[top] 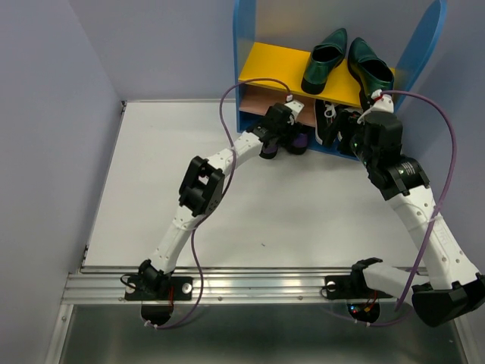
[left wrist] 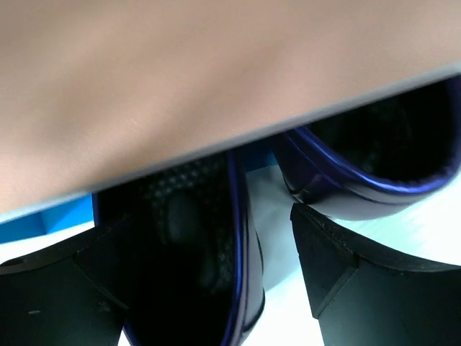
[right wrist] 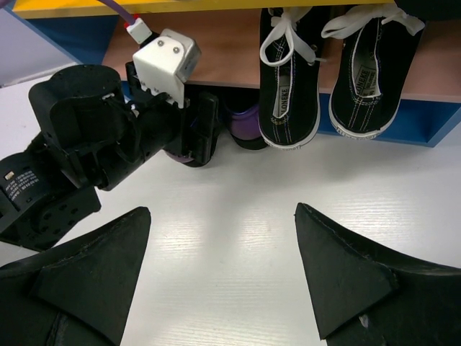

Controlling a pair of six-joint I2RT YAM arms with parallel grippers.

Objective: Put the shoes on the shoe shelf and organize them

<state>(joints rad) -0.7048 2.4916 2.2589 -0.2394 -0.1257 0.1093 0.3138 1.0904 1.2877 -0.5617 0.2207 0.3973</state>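
Note:
The shoe shelf point(top: 273, 68) stands at the table's far edge. Two green loafers point(top: 326, 61) lie on its yellow board. Two black sneakers point(right wrist: 288, 79) sit heels-out on the tan board point(right wrist: 223, 58). Two purple shoes point(top: 299, 142) lie on the table at the shelf's foot. My left gripper point(top: 271, 148) is open there, with one purple shoe point(left wrist: 194, 252) between its fingers. A gap shows at the right finger point(left wrist: 353, 274). The other purple shoe point(left wrist: 360, 180) lies just beyond. My right gripper point(right wrist: 223, 252) is open and empty above the table before the sneakers.
Blue side panels point(top: 424, 38) flank the shelf. Lilac walls close in the table on the left and the back. The left arm's wrist point(right wrist: 79, 137) fills the space left of the sneakers. A purple cable point(top: 447, 152) loops off the right arm.

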